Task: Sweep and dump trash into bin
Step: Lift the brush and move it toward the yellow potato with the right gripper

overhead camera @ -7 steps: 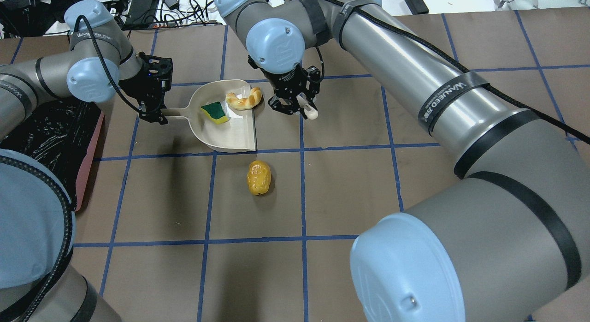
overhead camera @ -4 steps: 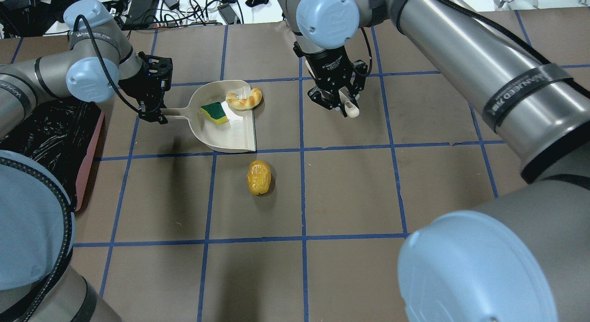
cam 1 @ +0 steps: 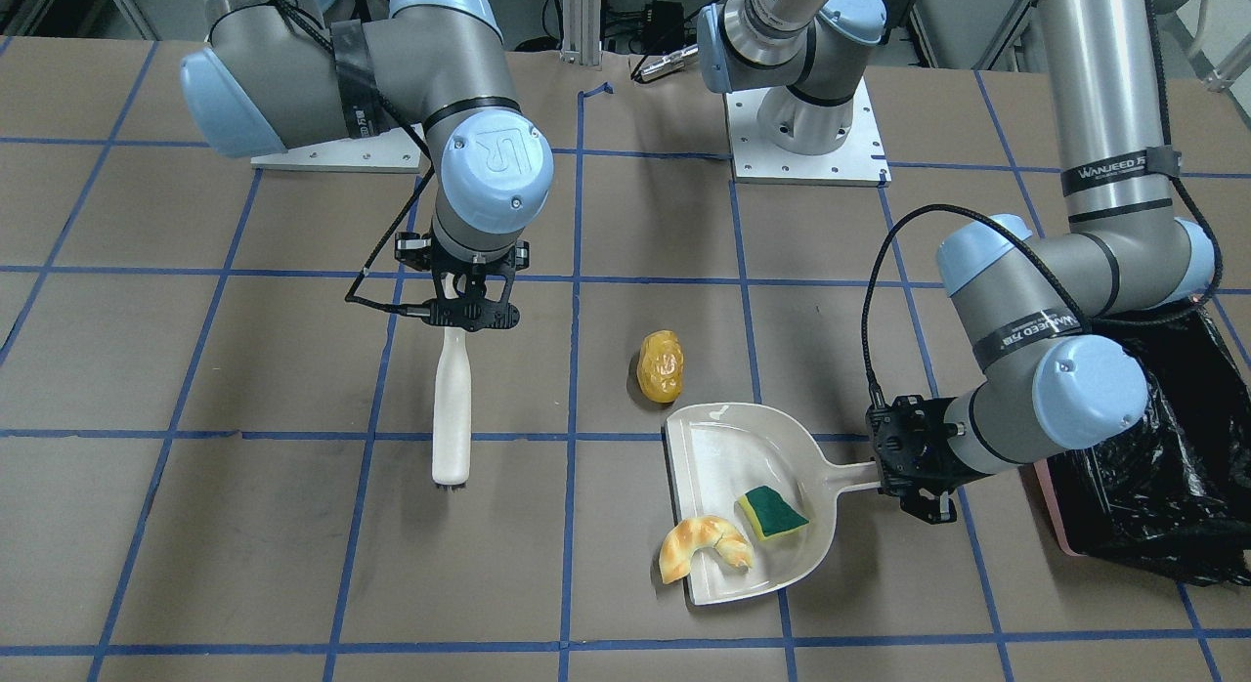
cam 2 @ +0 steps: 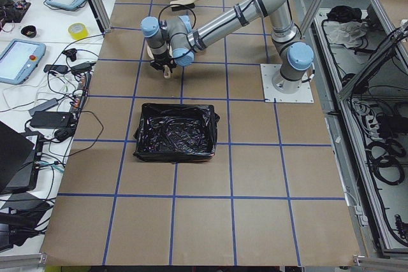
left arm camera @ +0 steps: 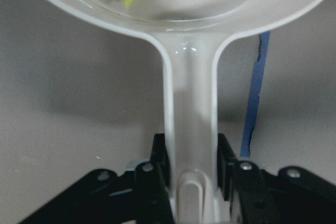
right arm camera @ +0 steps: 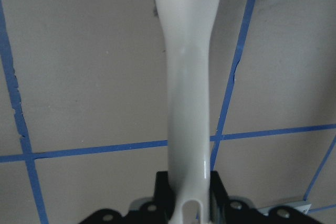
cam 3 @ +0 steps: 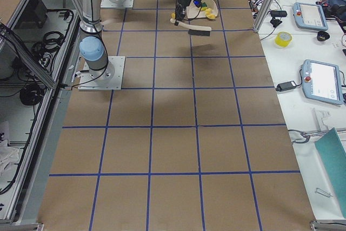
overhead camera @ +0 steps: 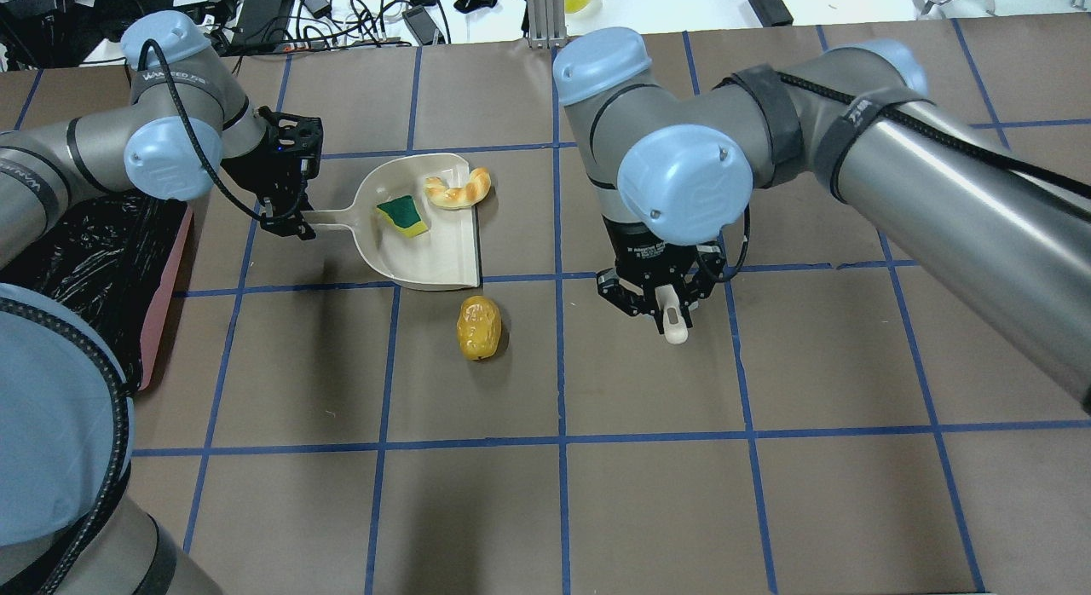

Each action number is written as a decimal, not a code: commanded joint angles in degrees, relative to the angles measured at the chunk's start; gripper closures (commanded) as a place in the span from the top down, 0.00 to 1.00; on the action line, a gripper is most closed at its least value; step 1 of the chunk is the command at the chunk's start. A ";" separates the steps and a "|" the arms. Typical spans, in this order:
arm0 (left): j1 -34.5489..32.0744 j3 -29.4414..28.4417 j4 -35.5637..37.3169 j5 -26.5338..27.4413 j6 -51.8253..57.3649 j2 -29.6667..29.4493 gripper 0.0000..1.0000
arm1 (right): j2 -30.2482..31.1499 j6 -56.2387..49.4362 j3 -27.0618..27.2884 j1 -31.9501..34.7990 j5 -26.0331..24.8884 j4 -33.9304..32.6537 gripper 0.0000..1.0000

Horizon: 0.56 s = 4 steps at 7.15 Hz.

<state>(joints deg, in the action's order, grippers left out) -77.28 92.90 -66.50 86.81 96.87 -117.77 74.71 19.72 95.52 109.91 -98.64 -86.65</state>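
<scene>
We are in the middle of sweeping: the left gripper (overhead camera: 288, 222) is closed on the dustpan (overhead camera: 426, 258) handle, with the sponge (overhead camera: 402, 216) inside and the croissant (overhead camera: 458, 190) across its lip, and the right gripper (overhead camera: 663, 312) is closed on the brush (cam 1: 452, 408). From overhead the potato lump (overhead camera: 479, 326) lies at 5 o'clock of the pan, so we think the brush must push it in before dumping into the bin (overhead camera: 162, 297) at 9 o'clock

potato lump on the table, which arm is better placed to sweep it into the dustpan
Right. The right gripper is shut on the brush, near the potato lump. The left gripper is busy holding the dustpan by its handle.
</scene>
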 commanded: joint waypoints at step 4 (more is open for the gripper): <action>5.99 3.77 -0.65 1.68 11.58 4.99 0.00 | 0.53 14.26 2.40 9.70 4.76 -1.59 0.00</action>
<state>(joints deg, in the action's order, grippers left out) -72.44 95.65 -67.05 87.42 105.97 -114.63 75.42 30.64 98.26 117.71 -95.62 -88.14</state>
